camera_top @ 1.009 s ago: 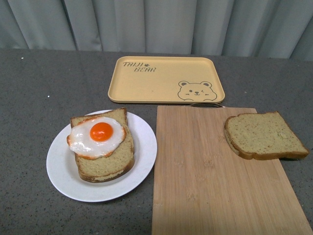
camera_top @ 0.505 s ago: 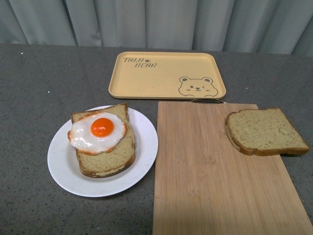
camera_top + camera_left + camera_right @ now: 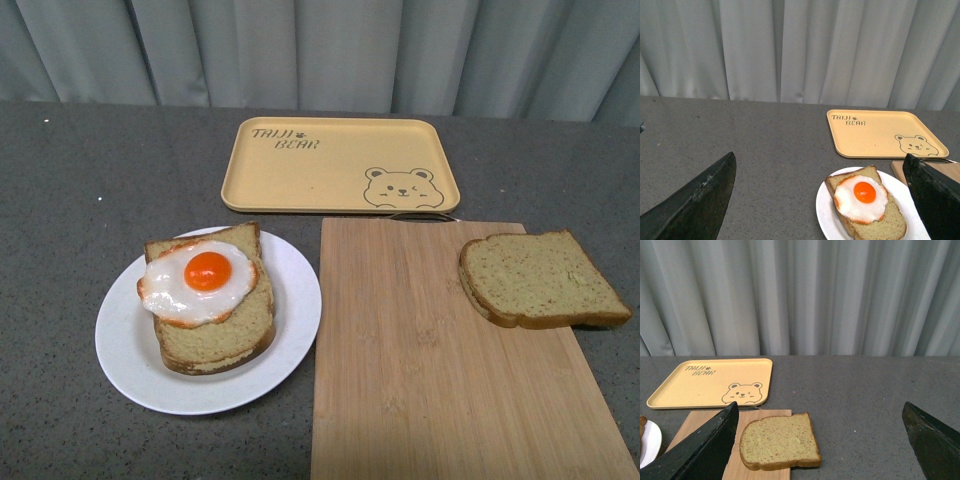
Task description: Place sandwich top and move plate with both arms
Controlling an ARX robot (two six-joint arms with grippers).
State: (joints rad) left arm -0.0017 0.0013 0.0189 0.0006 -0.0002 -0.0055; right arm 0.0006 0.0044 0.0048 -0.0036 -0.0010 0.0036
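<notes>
The sandwich top (image 3: pixel 540 279), a bare tan slice with darker crust, lies on the right edge of the wooden board (image 3: pixel 420 350), partly overhanging it. It also lies ahead of my open right gripper (image 3: pixel 820 450), nearer its left finger, as the sandwich top (image 3: pixel 779 441). The white plate (image 3: pixel 120 350) sits at the left and carries a bread slice with a fried egg (image 3: pixel 198 280). My open left gripper (image 3: pixel 825 205) hovers before the plate (image 3: pixel 824 215), nothing between its fingers. Neither arm shows in the front view.
A yellow bear tray (image 3: pixel 340 164) lies behind the board, near the grey curtain. The wooden board (image 3: pixel 705 430) fills the right half of the grey tabletop. Bare tabletop (image 3: pixel 60 200) stretches left of the plate and tray.
The front view dipped slightly and came back; the objects keep their places on the table.
</notes>
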